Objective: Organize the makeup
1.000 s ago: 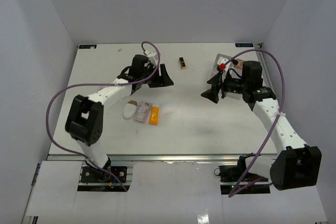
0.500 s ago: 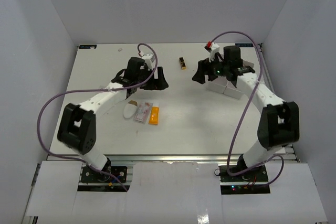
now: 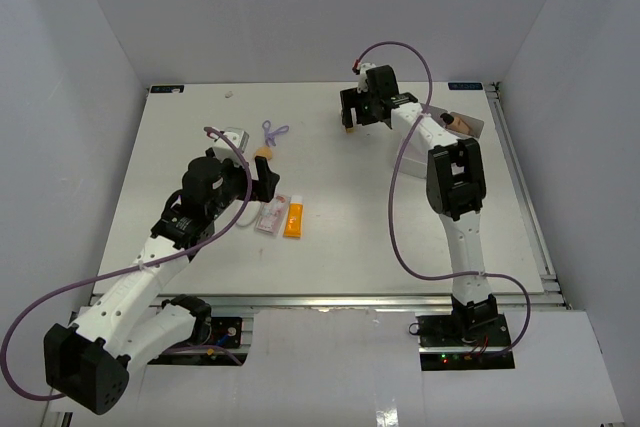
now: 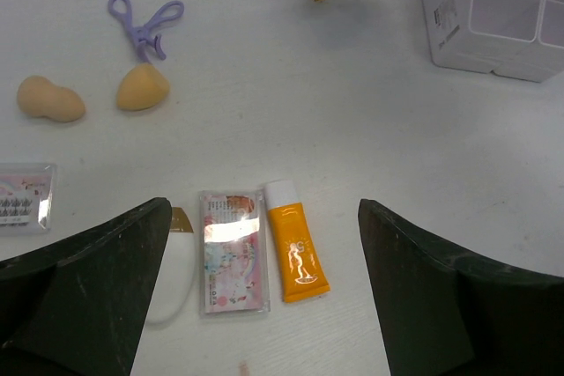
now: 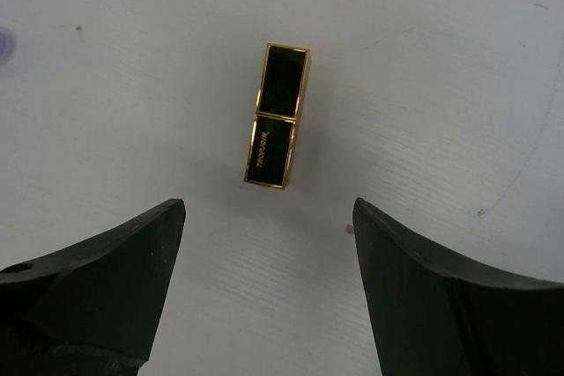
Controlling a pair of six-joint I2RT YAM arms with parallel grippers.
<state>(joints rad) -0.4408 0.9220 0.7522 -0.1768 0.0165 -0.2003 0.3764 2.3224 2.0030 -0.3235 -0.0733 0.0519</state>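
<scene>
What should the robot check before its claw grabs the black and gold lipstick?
1. Right claw open: ok, spread wide.
2. Lipstick lined up with the claw's gap: ok, it lies flat, centred just ahead.
3. Nothing touching the lipstick: ok, nothing else close by.
4. Claw low enough to pinch: not yet.
5. Left claw out of the way: ok, it hangs open over the orange tube and pink packet.
6. Room in the white tray: cannot tell, only part shows.
</scene>
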